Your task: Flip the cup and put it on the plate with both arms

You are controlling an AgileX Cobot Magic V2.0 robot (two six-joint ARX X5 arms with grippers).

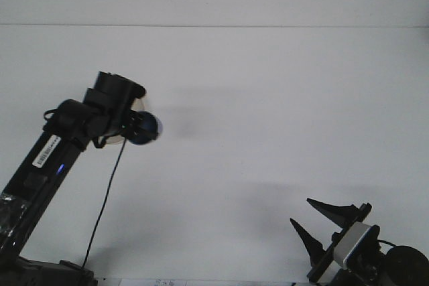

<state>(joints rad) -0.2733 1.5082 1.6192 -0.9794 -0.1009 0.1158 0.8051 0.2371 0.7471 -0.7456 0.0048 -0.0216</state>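
A dark blue cup (146, 129) hangs in the air at the left, held by my left gripper (136, 129), which is shut on it. The left arm stands raised over the spot where the white plate (139, 104) lies; only a sliver of the plate's rim shows beside the arm's wrist, the rest is hidden. My right gripper (312, 218) sits at the bottom right, open, with its two dark fingers spread and nothing between them, far from the cup.
The white table (268, 112) stretches to a far edge near the top of the view. A black cable (107, 192) hangs down from the left arm.
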